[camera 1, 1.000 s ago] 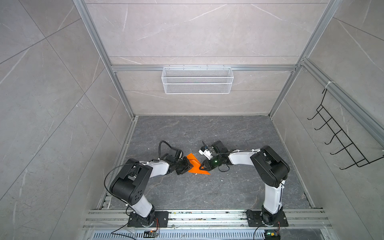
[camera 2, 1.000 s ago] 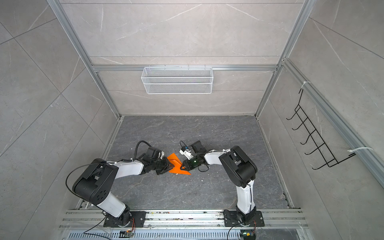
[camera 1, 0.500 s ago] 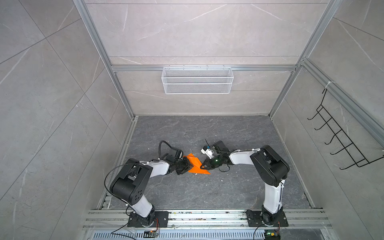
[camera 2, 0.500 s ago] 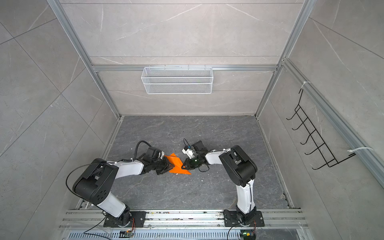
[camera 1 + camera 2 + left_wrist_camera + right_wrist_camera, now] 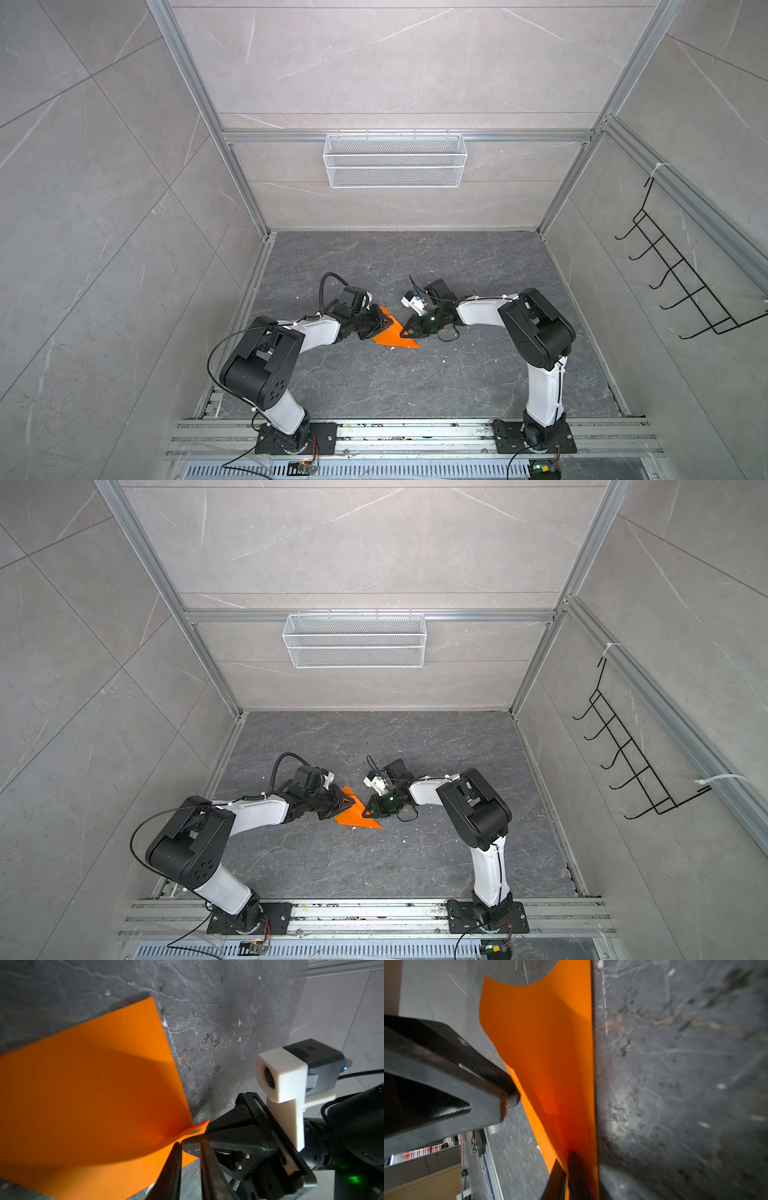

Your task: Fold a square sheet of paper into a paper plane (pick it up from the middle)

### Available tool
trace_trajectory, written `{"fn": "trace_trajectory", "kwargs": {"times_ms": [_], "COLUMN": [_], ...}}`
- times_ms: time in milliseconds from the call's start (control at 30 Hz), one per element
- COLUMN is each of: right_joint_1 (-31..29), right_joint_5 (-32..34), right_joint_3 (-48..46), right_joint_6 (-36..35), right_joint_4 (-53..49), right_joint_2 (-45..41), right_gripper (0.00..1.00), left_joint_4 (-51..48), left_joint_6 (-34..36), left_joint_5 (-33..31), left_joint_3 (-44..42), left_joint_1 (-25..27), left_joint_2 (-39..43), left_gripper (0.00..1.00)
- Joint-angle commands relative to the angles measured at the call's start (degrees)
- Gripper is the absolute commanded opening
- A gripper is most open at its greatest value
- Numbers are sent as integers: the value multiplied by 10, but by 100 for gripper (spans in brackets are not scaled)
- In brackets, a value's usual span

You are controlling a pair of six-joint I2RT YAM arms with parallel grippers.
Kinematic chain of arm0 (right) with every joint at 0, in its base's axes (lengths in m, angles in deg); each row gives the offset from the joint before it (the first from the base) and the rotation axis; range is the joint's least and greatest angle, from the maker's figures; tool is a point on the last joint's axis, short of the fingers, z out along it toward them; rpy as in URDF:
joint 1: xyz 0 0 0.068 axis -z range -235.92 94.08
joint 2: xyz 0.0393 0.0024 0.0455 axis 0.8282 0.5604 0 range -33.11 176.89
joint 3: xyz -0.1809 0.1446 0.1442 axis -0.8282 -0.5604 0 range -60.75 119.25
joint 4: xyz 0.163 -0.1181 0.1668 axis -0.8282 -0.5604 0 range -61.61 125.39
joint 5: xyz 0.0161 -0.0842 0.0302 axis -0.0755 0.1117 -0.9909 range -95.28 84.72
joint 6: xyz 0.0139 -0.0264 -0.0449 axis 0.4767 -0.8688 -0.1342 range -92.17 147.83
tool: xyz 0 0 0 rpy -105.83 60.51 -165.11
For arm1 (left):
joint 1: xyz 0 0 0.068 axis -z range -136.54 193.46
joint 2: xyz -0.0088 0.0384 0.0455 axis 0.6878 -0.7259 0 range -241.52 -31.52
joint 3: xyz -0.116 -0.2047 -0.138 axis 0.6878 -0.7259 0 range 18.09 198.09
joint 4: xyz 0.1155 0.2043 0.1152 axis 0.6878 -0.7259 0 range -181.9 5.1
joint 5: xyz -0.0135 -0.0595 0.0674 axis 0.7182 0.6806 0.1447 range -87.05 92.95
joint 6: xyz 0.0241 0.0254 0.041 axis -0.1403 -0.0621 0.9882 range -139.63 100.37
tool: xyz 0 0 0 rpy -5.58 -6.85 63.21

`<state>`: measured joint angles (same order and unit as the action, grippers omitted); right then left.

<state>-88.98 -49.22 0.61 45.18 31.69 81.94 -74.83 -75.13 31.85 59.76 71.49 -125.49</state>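
On the dark surface (image 5: 415, 374), the square sheet of paper (image 5: 390, 336) rests folded to a triangle, with the plane's narrower folds apparently still ahead. Your right claw (image 5: 404, 332) pinches its lifted corner. Your left claw (image 5: 385, 323) sits narrow at the paper, and you cannot tell whether it grips.

The paper (image 5: 392, 334) is plain bright orange and folded into a triangle. In both top views it lies near the middle of the grey desk (image 5: 415, 270). Its top layer bows upward. A lifted bit of its edge is pinched in the right tool (image 5: 403, 333), and the far side rests flat.
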Motion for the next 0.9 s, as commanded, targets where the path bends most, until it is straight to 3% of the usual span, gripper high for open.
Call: {"fn": "trace_trajectory", "kwargs": {"times_ms": [0,233,867], "right_joint_1": [1,2,7], "right_joint_5": [41,40,36], "right_joint_3": [5,10,11], "right_joint_6": [-21,-23,-15], "right_joint_4": [-46,-53,-56], "right_joint_2": [33,35,37], "right_gripper": [11,13,15], "left_joint_4": [21,19,0], "left_joint_6": [2,-10,1], "left_joint_5": [16,1,-14], "left_joint_3": [18,21,27], "left_joint_1": [2,3,3], "left_joint_2": [-28,-54,-72], "left_gripper": [18,14,13]}}
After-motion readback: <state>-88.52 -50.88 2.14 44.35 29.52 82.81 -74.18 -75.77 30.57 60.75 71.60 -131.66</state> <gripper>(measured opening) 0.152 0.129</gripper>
